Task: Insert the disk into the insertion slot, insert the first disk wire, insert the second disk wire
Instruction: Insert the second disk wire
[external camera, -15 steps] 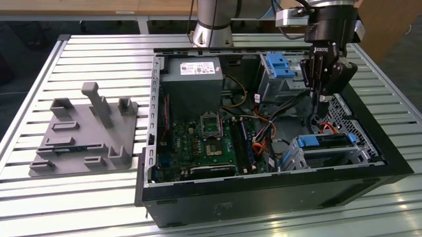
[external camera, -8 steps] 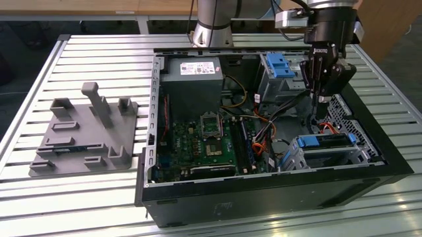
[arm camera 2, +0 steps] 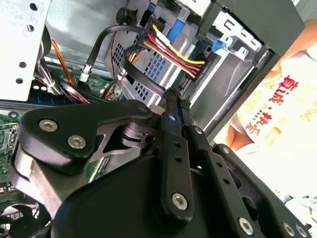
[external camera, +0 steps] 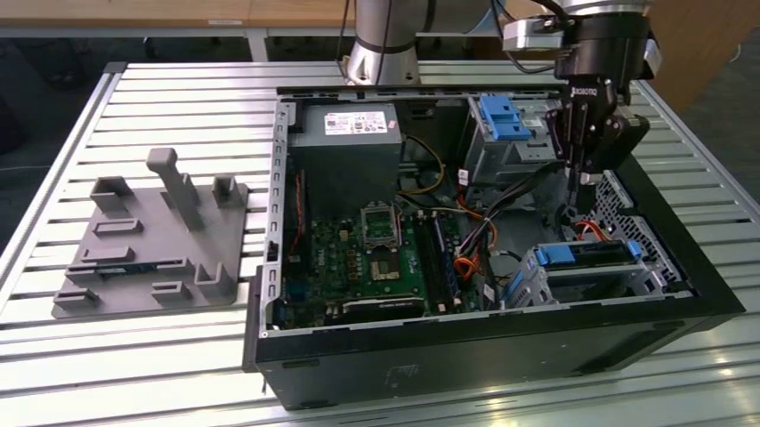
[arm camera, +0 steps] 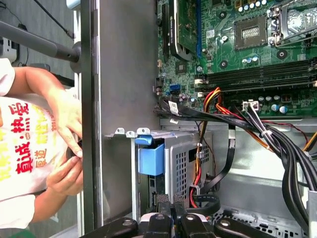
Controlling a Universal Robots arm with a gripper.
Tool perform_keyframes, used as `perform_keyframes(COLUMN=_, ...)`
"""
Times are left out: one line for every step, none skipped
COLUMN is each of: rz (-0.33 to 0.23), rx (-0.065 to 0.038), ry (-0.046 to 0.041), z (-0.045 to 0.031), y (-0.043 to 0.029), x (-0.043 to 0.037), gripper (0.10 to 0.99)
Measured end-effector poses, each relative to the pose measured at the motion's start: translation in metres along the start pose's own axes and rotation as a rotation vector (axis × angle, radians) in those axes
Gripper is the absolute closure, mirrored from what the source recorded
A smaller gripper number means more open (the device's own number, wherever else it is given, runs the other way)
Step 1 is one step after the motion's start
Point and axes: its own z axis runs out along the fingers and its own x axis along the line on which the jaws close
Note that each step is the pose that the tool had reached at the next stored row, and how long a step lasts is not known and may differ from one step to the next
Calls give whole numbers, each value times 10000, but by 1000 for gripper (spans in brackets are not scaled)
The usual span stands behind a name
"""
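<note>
The gripper (external camera: 585, 178) hangs inside the open computer case (external camera: 499, 347), fingers drawn together around a small dark plug (arm camera 2: 173, 94) (grip contact unclear). The disk (external camera: 582, 255) sits in the insertion slot (external camera: 618, 280) at the gripper's 6 o'clock in the exterior view. The first disk wire (external camera: 590, 229) arcs just above it.

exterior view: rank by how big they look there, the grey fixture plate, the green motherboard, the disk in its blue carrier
1. the grey fixture plate, widest spread on the table
2. the green motherboard, partly hidden by cables, so its lead over the next is a judgement
3. the disk, seated in the insertion slot, clearly smallest
</note>
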Motion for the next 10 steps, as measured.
perform_keyframes(rz=2, rx=-2, ry=-26, z=6, y=0, x=9, gripper=937)
perform_keyframes(rz=2, rx=-3, ry=-64, z=15, y=-1, x=21, gripper=937)
perform_keyframes(rz=5, rx=-6, ry=-89, z=22, y=-1, x=32, gripper=937)
perform_keyframes(rz=6, rx=-8, ry=-122, z=28, y=-1, x=41, gripper=937)
perform_keyframes(rz=7, rx=-10, ry=-178, z=32, y=-2, x=50, gripper=937)
perform_keyframes(rz=8, rx=-13, ry=-261, z=34, y=-2, x=57, gripper=937)
perform_keyframes(rz=10, rx=-14, ry=-358, z=36, y=-2, x=65, gripper=937)
perform_keyframes(rz=11, rx=-16, ry=-453, z=38, y=-3, x=73, gripper=937)
perform_keyframes(rz=11, rx=-19, ry=-543, z=37, y=-3, x=87, gripper=937)
perform_keyframes(rz=12, rx=-21, ry=-623, z=33, y=-4, x=103, gripper=937)
